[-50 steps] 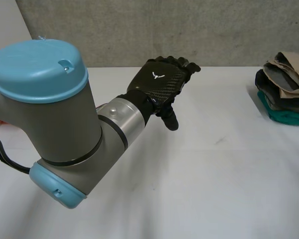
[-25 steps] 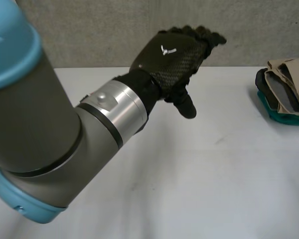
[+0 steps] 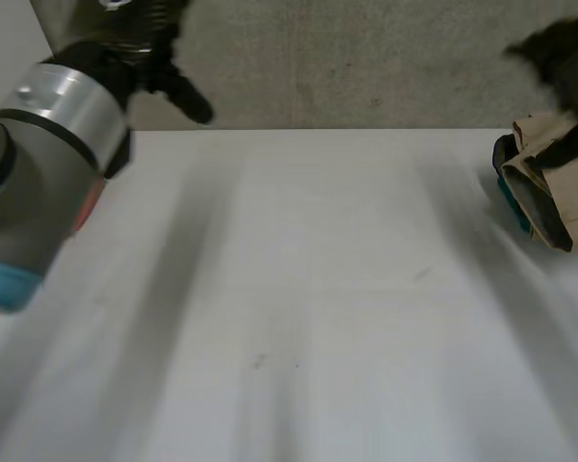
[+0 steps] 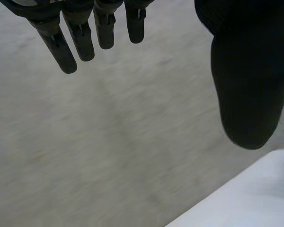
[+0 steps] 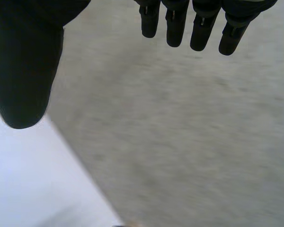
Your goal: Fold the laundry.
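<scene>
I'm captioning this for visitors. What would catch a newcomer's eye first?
A bulky left arm looms over the left of the white table, its black left hand raised open before the concrete wall. At the table's right edge sits a pile of folded clothes, the right hand open near it.

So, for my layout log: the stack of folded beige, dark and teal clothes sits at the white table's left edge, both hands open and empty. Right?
No: the head view shows the stack of folded beige, dark and teal clothes at the right edge of the white table. The left hand and right hand are open and empty.
</scene>
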`<state>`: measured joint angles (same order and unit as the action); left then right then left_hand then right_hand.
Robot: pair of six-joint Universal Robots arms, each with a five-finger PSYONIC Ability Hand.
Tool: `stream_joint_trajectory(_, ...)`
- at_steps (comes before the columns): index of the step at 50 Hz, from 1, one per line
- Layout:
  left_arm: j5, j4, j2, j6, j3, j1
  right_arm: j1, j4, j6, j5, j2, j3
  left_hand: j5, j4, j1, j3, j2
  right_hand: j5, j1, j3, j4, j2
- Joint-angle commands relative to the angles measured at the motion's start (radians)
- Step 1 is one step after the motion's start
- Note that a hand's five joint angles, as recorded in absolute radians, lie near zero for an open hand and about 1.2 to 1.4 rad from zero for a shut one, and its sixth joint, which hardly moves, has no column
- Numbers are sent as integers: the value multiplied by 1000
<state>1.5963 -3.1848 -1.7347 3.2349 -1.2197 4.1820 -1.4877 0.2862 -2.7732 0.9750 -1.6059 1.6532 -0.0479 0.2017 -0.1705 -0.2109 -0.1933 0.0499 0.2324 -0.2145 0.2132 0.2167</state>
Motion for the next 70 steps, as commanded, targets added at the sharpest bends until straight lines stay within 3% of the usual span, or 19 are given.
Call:
stream_joint_trajectory(1,14,-122,-101,143,-73,274,-111,5,107,-32,8,221,48,-27,-4,36,19,-50,-58,40,-39,-42)
stream_joint_trajectory(7,-2,-276,-334,362,-54,452,-163,17,155,-9,49,290,48,-27,-4,36,19,-50,-58,40,-39,-42)
stream_joint_trajectory(11,-56,-313,-513,466,35,515,-186,36,153,25,110,306,48,-27,-4,36,19,-50,-58,40,-39,-42)
stream_joint_trajectory(17,-128,-326,-739,540,235,532,-250,71,156,85,162,318,48,-27,-4,36,19,-50,-58,40,-39,-42)
stream_joint_trajectory(26,-133,-337,-1029,588,575,575,-244,94,162,91,164,346,15,6,-37,4,-14,-50,-58,40,-39,-42)
stream_joint_trajectory(30,-133,-330,-1097,600,661,582,-241,94,162,91,164,349,-331,351,-383,-342,-360,-50,-58,40,-39,-42)
stream_joint_trajectory(31,-131,-330,-1112,600,677,584,-241,94,162,91,164,349,-596,617,-648,-608,-625,-50,-58,40,-39,-42)
stream_joint_trajectory(35,-116,-340,-1112,602,674,583,-241,94,167,93,164,349,-1172,1193,-1224,-1183,-1201,-50,-58,40,-39,-42)
stream_joint_trajectory(38,-110,-331,-1096,600,657,573,-241,100,167,94,164,347,-1174,1195,-1226,-1185,-1203,-50,-58,40,-39,-42)
stream_joint_trajectory(42,-61,-322,-973,579,542,543,-241,108,167,99,164,347,-1174,1195,-1226,-1185,-1203,-50,-58,40,-39,-42)
stream_joint_trajectory(45,-45,-336,-791,517,387,492,-241,111,167,111,164,344,-1174,1195,-1226,-1185,-1203,-50,-58,40,-39,-42)
stream_joint_trajectory(50,-45,-327,-522,298,182,344,-241,111,165,151,162,335,-1174,1195,-1226,-1185,-1203,-50,-58,40,-39,-42)
stream_joint_trajectory(58,-52,-232,-226,39,-47,94,-240,110,162,191,141,330,-1174,1195,-1226,-1185,-1203,-50,-58,40,-39,-42)
stream_joint_trajectory(64,-50,-193,-215,-12,-139,-85,-240,97,159,214,126,318,-1174,1195,-1226,-1185,-1203,-50,-58,40,-39,-42)
stream_joint_trajectory(70,-45,-133,-379,-14,-141,-217,-236,97,159,214,127,318,-1174,1195,-1226,-1185,-1203,-50,-58,40,-39,-42)
